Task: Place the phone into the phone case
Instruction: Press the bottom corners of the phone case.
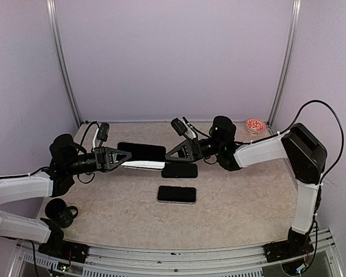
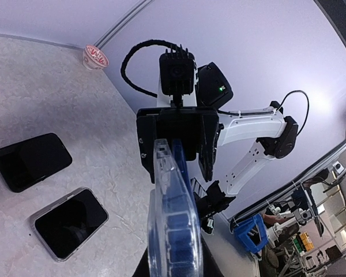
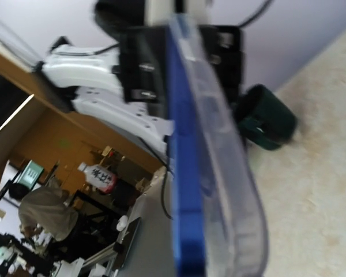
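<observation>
a: where is the case?
b: the clear case [image 2: 157, 202] hangs in the air over the back of the table [image 1: 236, 202], edge-on between the two arms. a blue layer, most likely the phone [image 2: 176, 231], lies against it.
a: who has hold of it?
b: the left gripper [image 1: 122, 157] is clamped on the end nearest it. the right gripper [image 1: 172, 153] straddles the other end, its jaws apart on either side and not visibly pressing.
a: is the phone fully in?
b: i cannot tell. the corners are hidden.
a: how is this step done well?
b: in my judgement, the right jaws should close squarely across the thickness near a corner, so the phone snaps under the lip, while the left grip holds firm and level. pressing off-centre could twist the case or pop the phone out. a black handset [image 1: 179, 171] and a silver-rimmed handset [image 1: 176, 195] lie on the table below, so a drop could strike them.
</observation>
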`<state>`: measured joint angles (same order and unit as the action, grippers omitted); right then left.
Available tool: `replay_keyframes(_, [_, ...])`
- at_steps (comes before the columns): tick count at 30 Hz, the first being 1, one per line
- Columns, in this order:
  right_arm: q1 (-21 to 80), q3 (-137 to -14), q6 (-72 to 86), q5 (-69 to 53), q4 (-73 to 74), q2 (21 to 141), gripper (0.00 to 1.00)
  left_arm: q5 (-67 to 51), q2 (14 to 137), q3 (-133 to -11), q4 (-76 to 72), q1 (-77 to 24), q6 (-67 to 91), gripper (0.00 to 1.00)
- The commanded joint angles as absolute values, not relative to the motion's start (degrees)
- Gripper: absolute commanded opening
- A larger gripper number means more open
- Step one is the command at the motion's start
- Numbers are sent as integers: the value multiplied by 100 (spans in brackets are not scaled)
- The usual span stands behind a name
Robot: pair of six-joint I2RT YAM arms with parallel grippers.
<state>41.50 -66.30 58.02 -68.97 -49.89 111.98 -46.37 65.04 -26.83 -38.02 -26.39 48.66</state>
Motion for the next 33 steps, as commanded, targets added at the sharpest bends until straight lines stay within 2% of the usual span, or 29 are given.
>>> replay_keyframes(1, [4204, -6567, 6864, -7241, -6665, 11441, 47, -4747, 6482, -2896, -4380, -2702, 4871, 0])
replay_keyframes(4, [4225, -6593, 7370, -7309, -7359, 11621, 41, -4734, 6510, -2879, -4429, -2729, 4893, 0])
replay_keyframes(12, [4361, -6618, 7542, -7383, -7729, 11697, 43, -4599, 6539, -2777, -4573, -2742, 4964, 0])
replay_keyframes(15, [4393, -6643, 7719, -7388, -7966, 11747, 41, -4528, 6554, -2737, -4655, -2742, 5014, 0])
replay_keyframes(17, [4394, -6660, 7907, -7388, -8206, 11804, 37, -4518, 6569, -2720, -4687, -2742, 5056, 0])
replay_keyframes(22, [4430, -6754, 8280, -7409, -8662, 11929, 21, -4509, 6593, -2701, -4715, -2759, 5095, 0])
replay_keyframes(27, [4458, -6829, 8232, -7383, -8520, 11958, 13, -4462, 6591, -2718, -4597, -2777, 5053, 0])
replay_keyframes(33, [4453, -6802, 7529, -7225, -7410, 11841, 9, -4265, 6584, -2835, -3976, -2795, 4762, 23])
